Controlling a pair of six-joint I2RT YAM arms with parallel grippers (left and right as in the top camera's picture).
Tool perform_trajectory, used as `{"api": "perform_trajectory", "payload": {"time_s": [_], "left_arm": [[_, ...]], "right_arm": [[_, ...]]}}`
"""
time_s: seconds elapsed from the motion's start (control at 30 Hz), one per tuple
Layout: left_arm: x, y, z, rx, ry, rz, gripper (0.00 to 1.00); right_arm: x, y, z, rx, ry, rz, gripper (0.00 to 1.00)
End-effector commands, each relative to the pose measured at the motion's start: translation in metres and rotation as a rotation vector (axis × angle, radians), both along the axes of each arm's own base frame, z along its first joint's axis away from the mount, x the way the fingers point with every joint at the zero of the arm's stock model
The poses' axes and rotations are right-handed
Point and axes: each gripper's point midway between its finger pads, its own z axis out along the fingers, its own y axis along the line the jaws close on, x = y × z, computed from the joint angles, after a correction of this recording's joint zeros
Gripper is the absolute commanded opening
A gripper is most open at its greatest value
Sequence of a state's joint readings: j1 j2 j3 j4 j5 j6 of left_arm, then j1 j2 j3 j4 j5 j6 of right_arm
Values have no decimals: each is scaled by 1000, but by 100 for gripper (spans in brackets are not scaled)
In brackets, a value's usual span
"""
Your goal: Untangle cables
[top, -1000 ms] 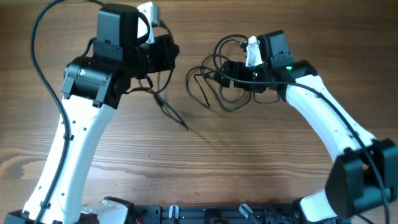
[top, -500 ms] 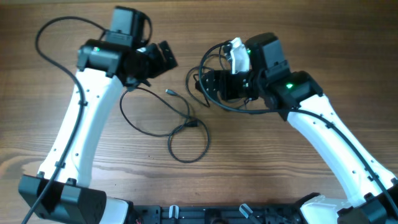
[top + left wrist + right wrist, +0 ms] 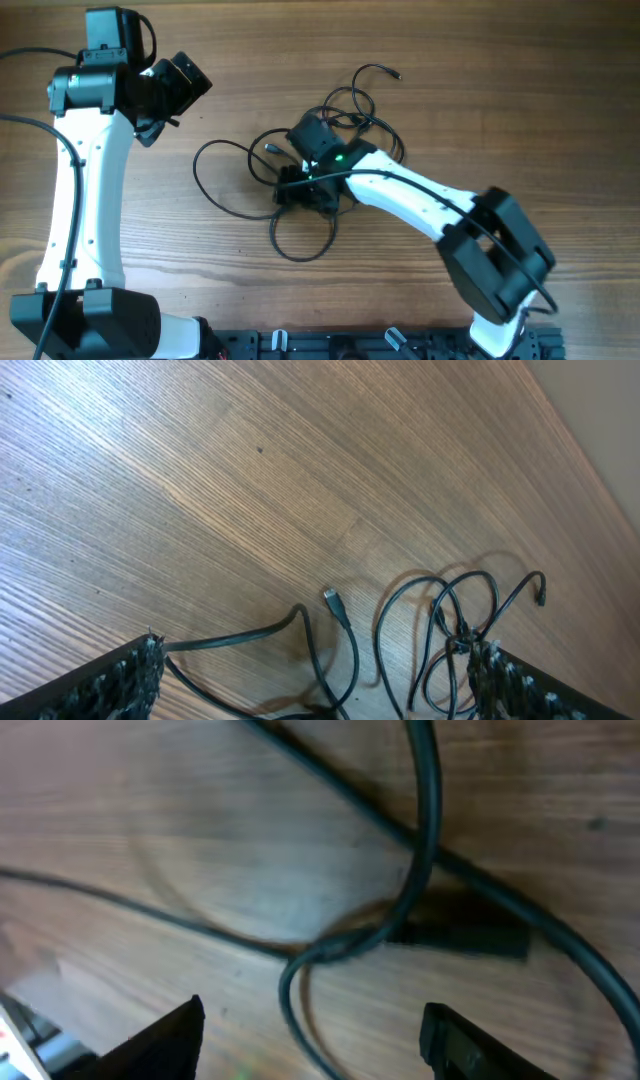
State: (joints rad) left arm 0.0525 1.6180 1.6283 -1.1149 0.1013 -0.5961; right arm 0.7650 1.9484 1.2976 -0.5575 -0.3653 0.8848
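The cables (image 3: pixel 362 110) lie on the wooden table as thin black cords: a tangle at the upper middle, a wide loop (image 3: pixel 203 186) to its left and a round loop (image 3: pixel 300 258) below. My right gripper (image 3: pixel 297 190) is low over the spot where the loops cross. It is open, and in the right wrist view one cord strand (image 3: pixel 292 1010) curves between its fingers (image 3: pixel 165 1042) with a black plug (image 3: pixel 470 937) just beyond. My left gripper (image 3: pixel 188 82) is open and empty, raised at the upper left, away from the cords. Its wrist view shows a plug end (image 3: pixel 331 597) and the tangle (image 3: pixel 458 632) to the right of it.
The left arm's thick black wire (image 3: pixel 40 125) runs along the left edge. A black rail (image 3: pixel 330 345) lines the table's front edge, with the arm bases at both front corners. Bare wood lies to the right of the tangle and along the back.
My left gripper opened and let its cord fall into loops on the table, then swung back to the upper left. My right gripper moved down and left from the tangle to the crossing, its jaws narrowing.
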Motion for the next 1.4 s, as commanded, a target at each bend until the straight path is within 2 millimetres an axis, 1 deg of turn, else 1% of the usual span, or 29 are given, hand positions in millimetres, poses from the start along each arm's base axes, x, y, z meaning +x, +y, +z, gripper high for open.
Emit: {"api": "perform_trajectory", "payload": {"time_s": [0.0,0.07,0.13,0.17,0.3,0.37,0.43,0.5,0.53,0.6,0.67,0.7,0.77,0.8,0.83,0.87,0.9,0.93,1.0,1.03,1.07,1.13,1.2,1.23,1.3,1.33,1.37], "left_arm": [[2,0,4,11,-15,-11,100],[2,0,4,11,-14,-11,100],[2,0,4,11,-14,-11,100],[2,0,4,11,-14,-11,100],[2,0,4,11,-14,-11,100],[2,0,4,11,-13,-11,100],[1,0,4,11,-10,-11,100],[0,0,3,11,-6,-11,100],[0,0,3,11,-6,-11,100],[-1,0,3,11,-2,-11,100],[-1,0,3,11,-3,-11,100],[-1,0,3,11,-2,-11,100],[-1,0,3,11,-3,-11,100],[-1,0,3,11,-2,-11,100],[-1,0,3,11,-3,-11,100],[0,0,3,11,-3,-11,100],[0,0,3,11,-3,-11,100],[0,0,3,12,-4,-11,100],[1,0,4,12,-11,-10,100],[1,1,4,15,-12,-9,100],[1,1,4,15,-11,-9,100],[1,1,4,15,-11,-9,100],[1,1,4,15,-11,-9,100],[1,1,4,15,-11,-9,100],[1,1,4,15,-10,-9,100],[1,1,4,15,-10,-9,100],[1,1,4,15,-11,-9,100]], "right_arm": [[4,4,-14,-11,13,-50,71],[12,6,-20,-26,-28,-59,68],[10,8,-23,-37,-38,-53,63],[6,11,-25,-50,-50,-42,61],[2,12,-33,-122,-114,-36,58],[5,10,-34,-138,-129,-43,56],[6,9,-42,-162,-129,-77,54],[4,10,-57,-170,-104,-97,52],[4,9,-60,-176,-95,-106,50],[3,9,-62,-175,-89,-106,43],[1,11,-61,-162,-76,-94,30],[0,16,-59,-139,-74,-65,26],[2,24,-51,-67,-70,5,22],[3,26,-47,-30,-61,33,15],[5,25,-43,-1,-51,53,12],[14,25,-32,44,-73,90,8],[18,24,-28,53,-94,103,6],[25,24,-18,68,-129,118,5],[34,26,25,122,-271,208,4],[34,27,43,142,-320,236,5],[34,27,66,168,-382,266,4],[30,23,114,213,-492,310,4],[22,13,153,233,-577,339,4],[20,-2,172,218,-606,312,4],[22,-34,197,186,-639,246,4],[26,-54,211,178,-659,203,4],[35,-81,226,164,-688,134,4]]}}
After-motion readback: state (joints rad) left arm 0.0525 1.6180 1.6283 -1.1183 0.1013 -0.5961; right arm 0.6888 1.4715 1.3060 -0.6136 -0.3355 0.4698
